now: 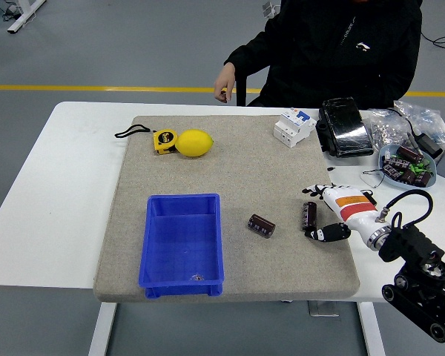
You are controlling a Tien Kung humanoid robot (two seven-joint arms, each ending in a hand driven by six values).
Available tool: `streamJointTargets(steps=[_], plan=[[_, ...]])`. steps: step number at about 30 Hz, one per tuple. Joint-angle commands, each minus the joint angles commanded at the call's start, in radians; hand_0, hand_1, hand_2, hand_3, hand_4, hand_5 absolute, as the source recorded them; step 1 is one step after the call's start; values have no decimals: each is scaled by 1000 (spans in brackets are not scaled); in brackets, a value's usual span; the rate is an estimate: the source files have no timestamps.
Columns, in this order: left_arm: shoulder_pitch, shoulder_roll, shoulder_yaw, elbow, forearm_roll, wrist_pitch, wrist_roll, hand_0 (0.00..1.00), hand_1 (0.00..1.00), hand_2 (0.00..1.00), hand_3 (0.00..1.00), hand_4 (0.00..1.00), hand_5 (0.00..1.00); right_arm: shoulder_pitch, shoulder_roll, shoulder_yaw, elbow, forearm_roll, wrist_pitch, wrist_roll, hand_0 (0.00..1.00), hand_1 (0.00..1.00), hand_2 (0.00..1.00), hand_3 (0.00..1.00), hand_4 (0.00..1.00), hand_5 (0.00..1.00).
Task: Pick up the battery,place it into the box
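Two dark cylindrical batteries lie on the grey mat (230,170). One battery (261,225) lies near the mat's middle. The other battery (309,215) lies by the mat's right edge. My right hand (320,213) is white with black fingertips; its spread fingers sit around this second battery, thumb (328,233) below it, other fingers above, without closing on it. The blue box (182,244) sits at the mat's front left, with only a small speck inside. My left hand is out of view.
A yellow lemon (194,142) and tape measure (163,140) lie at the mat's back left. A white breaker (294,126), black device (344,127) and bowl of batteries (406,165) stand at the back right. A person (326,44) sits behind, hand (223,78) off the table.
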Motion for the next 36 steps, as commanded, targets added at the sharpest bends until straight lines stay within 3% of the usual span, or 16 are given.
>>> streamJointTargets(steps=[13,14,25,26,36], plan=[[-2,-1,-6,0,12,-4,3,796,775,793,614,678,609,6,10,-5,-9,11,-10,21,431,615,689,772,972,223],[-3,-1,-6,0,11,-4,3,796,775,793,615,678,610,6,10,-4,-9,11,-10,21,422,604,661,706,943,222],[-6,1,4,0,4,-6,2,795,774,793,616,678,610,4,10,6,-17,6,-2,17,398,590,626,652,913,217],[-6,1,4,0,5,-6,2,795,773,793,616,678,609,3,10,6,-18,5,-2,16,367,539,573,566,850,197],[-2,3,9,0,2,-10,4,795,772,792,615,678,610,1,10,7,-12,3,-3,13,348,515,555,542,833,192]])
